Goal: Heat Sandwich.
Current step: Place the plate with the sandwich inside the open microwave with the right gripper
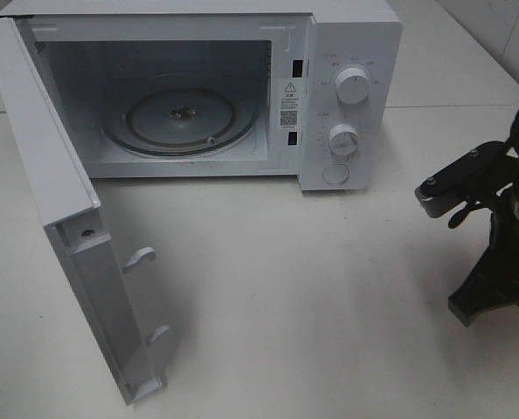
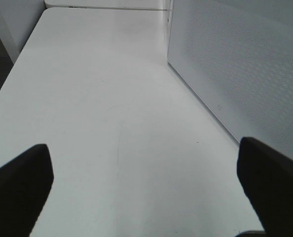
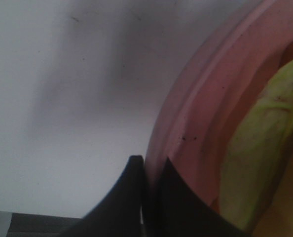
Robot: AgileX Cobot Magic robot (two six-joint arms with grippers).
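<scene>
In the right wrist view the sandwich [image 3: 257, 148] shows as a yellowish-green filling layer lying on a round pink plate [image 3: 205, 113]. My right gripper [image 3: 149, 162] is shut on the plate's rim, one finger on each side. In the exterior view only the right arm [image 1: 491, 236] shows, at the right edge; the plate and sandwich are out of that view. My left gripper [image 2: 144, 165] is open and empty, low over the bare white table [image 2: 112, 113]. The left gripper is not in the exterior view.
A white microwave [image 1: 351, 52] stands at the back with its door [image 1: 67, 218] swung wide open to the left. Its glass turntable [image 1: 181, 118] is bare. The door's dotted outer face [image 2: 235, 74] stands close beside my left gripper.
</scene>
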